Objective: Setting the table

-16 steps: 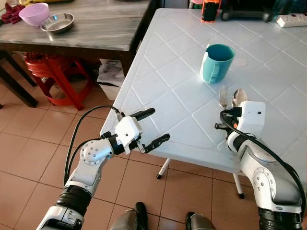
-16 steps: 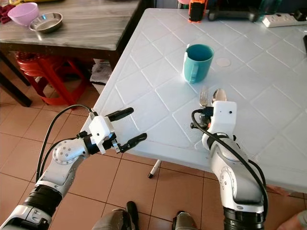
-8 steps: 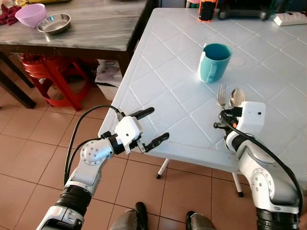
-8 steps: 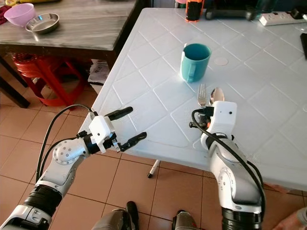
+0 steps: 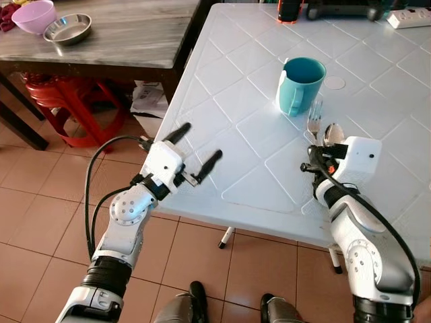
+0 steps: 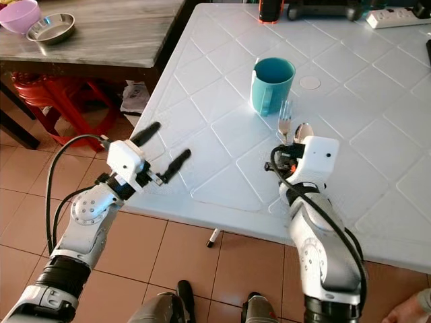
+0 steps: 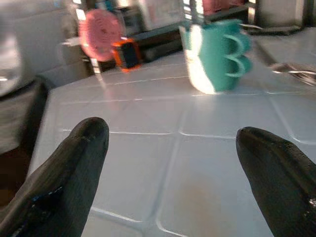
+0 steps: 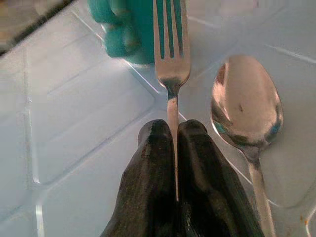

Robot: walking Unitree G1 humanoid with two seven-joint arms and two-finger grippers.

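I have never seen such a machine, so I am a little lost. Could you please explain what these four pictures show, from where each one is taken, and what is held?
This is a humanoid robot with two silver arms, each ending in two long black fingers. Two pictures come from cameras in its head, looking down at a white table. The other two come from a small camera on each wrist, looking along the fingers.

The left gripper is open and holds nothing; it is at the table's near edge. The right gripper is shut on a fork, pinching its handle, with the prongs pointing toward a teal mug that stands on the table. A spoon is beside the fork. At the far edge of the table is a white power strip. On a second, grey table to the robot's left stand a pink bowl and a metal bowl.
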